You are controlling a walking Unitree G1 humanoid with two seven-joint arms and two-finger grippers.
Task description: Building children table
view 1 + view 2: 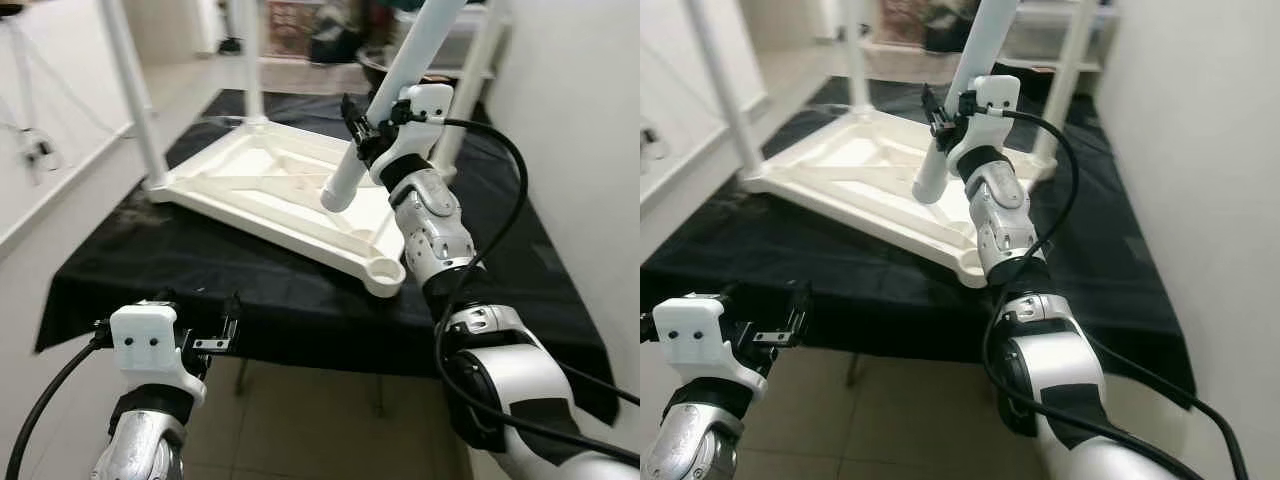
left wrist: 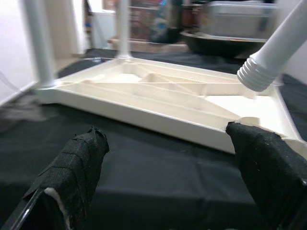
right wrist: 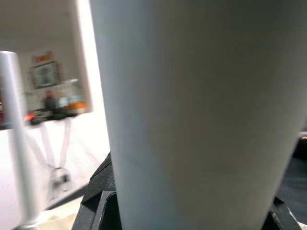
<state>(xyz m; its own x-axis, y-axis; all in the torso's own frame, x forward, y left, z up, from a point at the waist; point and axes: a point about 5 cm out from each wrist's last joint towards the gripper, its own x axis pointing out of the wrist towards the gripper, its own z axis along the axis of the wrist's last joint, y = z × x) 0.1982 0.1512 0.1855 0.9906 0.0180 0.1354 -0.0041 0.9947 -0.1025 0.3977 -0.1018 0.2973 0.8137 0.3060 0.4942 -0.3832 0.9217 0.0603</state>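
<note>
Its top cut off above, the white leg [image 1: 400, 90] slanted threaded-end-down over the upturned tabletop [image 1: 270, 190], pinched by the right gripper [image 1: 362, 135], while the left gripper [image 1: 205, 335] hung spread.

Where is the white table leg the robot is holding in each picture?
Left eye view: white table leg slants down from top centre, in the right gripper.
Right eye view: top centre, slanting.
Left wrist view: threaded end, upper right.
Right wrist view: close up, across the middle.
Shared landmark: upturned white tabletop.
</note>
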